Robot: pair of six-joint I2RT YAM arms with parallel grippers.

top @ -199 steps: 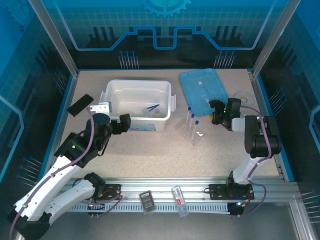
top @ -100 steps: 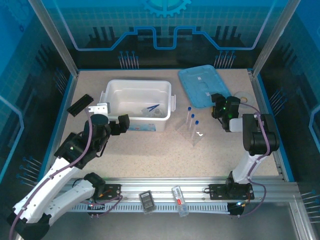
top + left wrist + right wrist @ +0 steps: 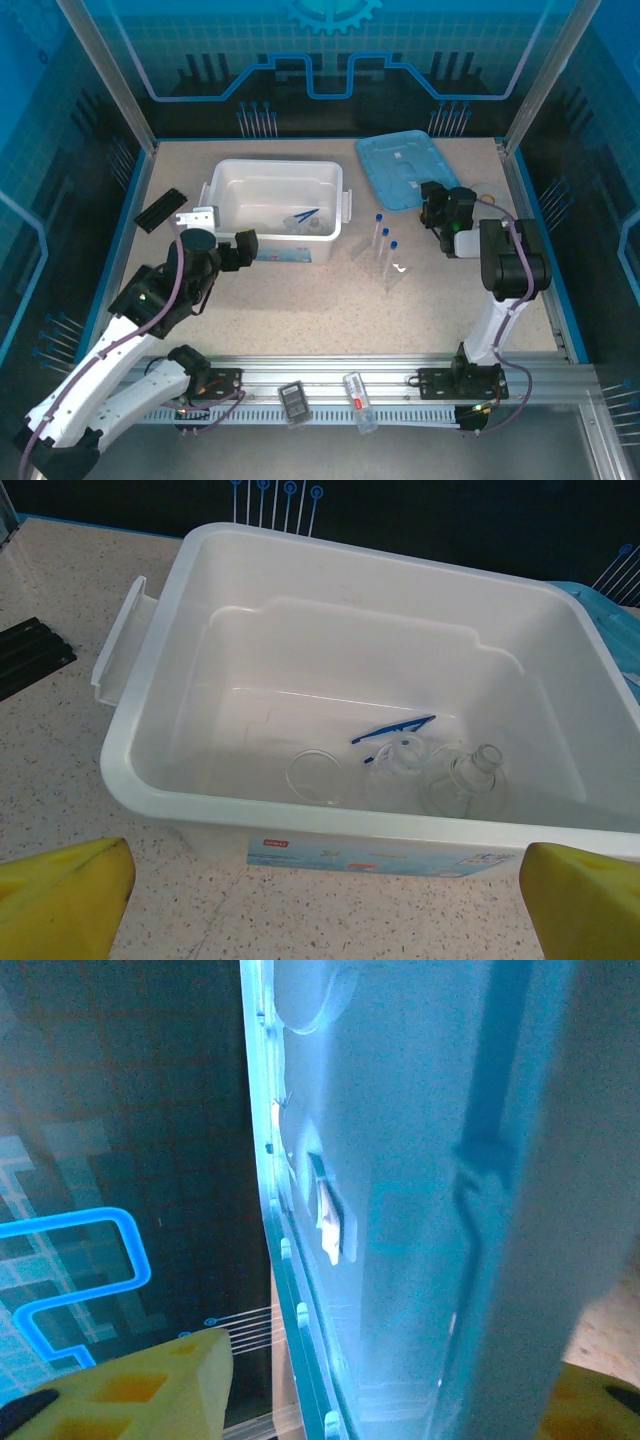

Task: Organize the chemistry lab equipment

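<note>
The white bin (image 3: 228,190) stands at back centre. Inside it lie the dark blue tweezers (image 3: 393,727), the small round glass dish (image 3: 315,776) and two clear glass flasks (image 3: 470,780). My left gripper (image 3: 250,243) hovers open just in front of the bin's near wall (image 3: 200,800), nothing between its fingers (image 3: 62,895). The light-blue lid (image 3: 400,165) lies right of the bin. My right gripper (image 3: 432,203) is open at the lid's near right edge, and the lid (image 3: 420,1160) runs between its yellow fingers (image 3: 140,1385). Three blue-capped tubes (image 3: 384,240) stand in the clear rack (image 3: 392,272).
A flat black ridged strip (image 3: 160,208) lies left of the bin. A pale round ring (image 3: 486,190) sits behind the right wrist. Two small devices (image 3: 295,402) rest on the front rail. Blue walls enclose the table on three sides.
My right gripper has moved back along the lid's right edge and turned. The lid has shifted slightly toward the back left. The left arm has held still.
</note>
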